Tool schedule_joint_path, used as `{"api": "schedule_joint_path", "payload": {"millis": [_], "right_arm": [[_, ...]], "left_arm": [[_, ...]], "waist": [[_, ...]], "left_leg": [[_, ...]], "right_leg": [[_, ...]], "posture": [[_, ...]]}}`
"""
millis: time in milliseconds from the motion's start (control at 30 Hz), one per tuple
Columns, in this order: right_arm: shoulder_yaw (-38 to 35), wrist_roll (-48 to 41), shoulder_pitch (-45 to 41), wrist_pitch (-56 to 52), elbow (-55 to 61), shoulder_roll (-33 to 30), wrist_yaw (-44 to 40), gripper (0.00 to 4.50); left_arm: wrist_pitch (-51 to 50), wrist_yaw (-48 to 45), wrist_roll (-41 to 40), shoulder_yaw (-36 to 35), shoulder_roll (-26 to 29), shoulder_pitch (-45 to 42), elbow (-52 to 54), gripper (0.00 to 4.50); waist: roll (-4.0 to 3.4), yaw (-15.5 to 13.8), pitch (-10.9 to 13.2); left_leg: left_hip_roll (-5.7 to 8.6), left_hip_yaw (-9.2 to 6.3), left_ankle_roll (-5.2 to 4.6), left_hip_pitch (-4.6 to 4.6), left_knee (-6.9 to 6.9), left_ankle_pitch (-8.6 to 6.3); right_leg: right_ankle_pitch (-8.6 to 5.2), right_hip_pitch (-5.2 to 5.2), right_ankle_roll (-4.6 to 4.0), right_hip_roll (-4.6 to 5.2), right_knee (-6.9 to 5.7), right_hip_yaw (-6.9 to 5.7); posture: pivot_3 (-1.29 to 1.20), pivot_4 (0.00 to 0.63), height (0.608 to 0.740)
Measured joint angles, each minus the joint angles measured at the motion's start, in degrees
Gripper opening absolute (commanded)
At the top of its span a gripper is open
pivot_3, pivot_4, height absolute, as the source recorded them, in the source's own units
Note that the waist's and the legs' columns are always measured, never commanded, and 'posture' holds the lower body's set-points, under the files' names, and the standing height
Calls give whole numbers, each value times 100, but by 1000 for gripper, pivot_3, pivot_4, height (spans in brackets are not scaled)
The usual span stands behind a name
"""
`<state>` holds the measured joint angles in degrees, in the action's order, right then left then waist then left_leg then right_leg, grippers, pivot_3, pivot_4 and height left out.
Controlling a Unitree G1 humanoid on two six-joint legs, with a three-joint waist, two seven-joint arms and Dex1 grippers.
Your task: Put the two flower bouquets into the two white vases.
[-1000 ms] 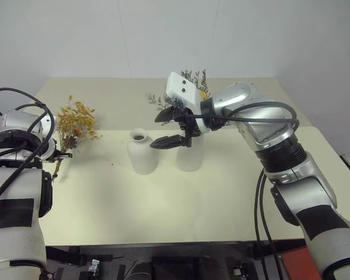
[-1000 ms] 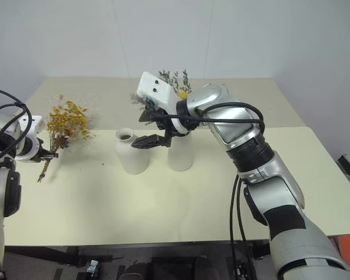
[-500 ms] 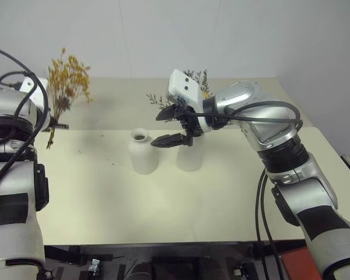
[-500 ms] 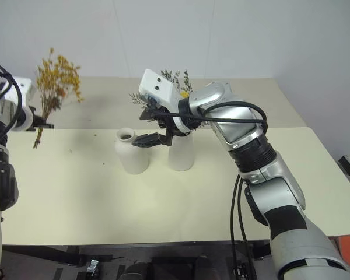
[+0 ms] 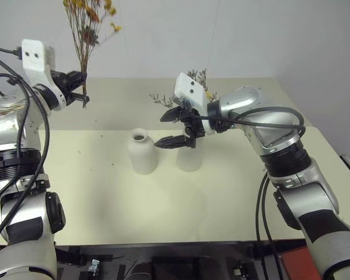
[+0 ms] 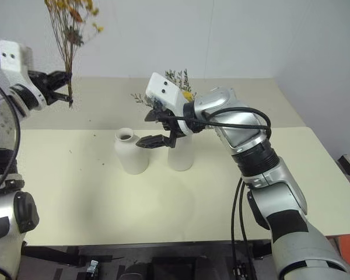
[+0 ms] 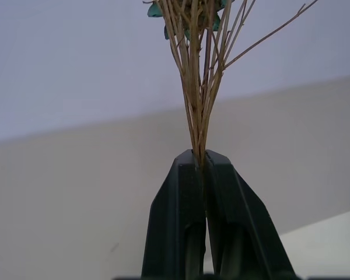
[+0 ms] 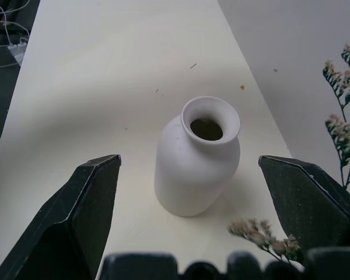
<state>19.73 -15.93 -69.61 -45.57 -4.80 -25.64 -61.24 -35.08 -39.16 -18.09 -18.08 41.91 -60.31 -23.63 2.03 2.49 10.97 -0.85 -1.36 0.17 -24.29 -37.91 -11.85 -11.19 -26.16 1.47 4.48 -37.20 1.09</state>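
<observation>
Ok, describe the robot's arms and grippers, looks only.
Both arms are glossy silver-grey shells with black bands at the joints and black panels on the lower segments, and loose black cables loop along them. Each wrist carries a white box with two small dark dots. The left gripper and right gripper each have two black, tapering, wedge-shaped fingers.

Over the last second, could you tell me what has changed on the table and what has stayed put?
The left gripper, shut on the yellow-orange bouquet, lifted it high and turned it upright. The right gripper stayed open beside the cylinder vase holding the grey-green bouquet; the bottle vase stayed empty.
</observation>
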Motion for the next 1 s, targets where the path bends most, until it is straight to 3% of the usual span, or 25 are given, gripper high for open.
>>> {"api": "schedule_joint_path", "payload": {"millis": [433,667,1000], "right_arm": [[-29,3,92,-215,154,-33,258,4500],[-28,7,95,-365,204,-32,401,4500],[-40,70,360,-477,519,58,927,4500]], "left_arm": [[393,-2520,-1336,-58,-15,297,-170,203],[344,-2994,-1820,-83,-375,243,-350,203],[277,-2953,-2161,-79,-805,536,-60,203]], "waist": [[0,8,0],[0,6,0],[1,10,-1]], "left_leg": [[-1,-1,0,1,-4,0],[-2,-1,-1,-1,-6,0],[-2,-2,-1,3,-7,0]], "right_leg": [[0,2,0,-3,2,-1],[0,3,0,-3,1,-2],[0,3,0,-4,2,-1]], "posture": [[0,150,740],[0,150,740],[0,150,740]]}}
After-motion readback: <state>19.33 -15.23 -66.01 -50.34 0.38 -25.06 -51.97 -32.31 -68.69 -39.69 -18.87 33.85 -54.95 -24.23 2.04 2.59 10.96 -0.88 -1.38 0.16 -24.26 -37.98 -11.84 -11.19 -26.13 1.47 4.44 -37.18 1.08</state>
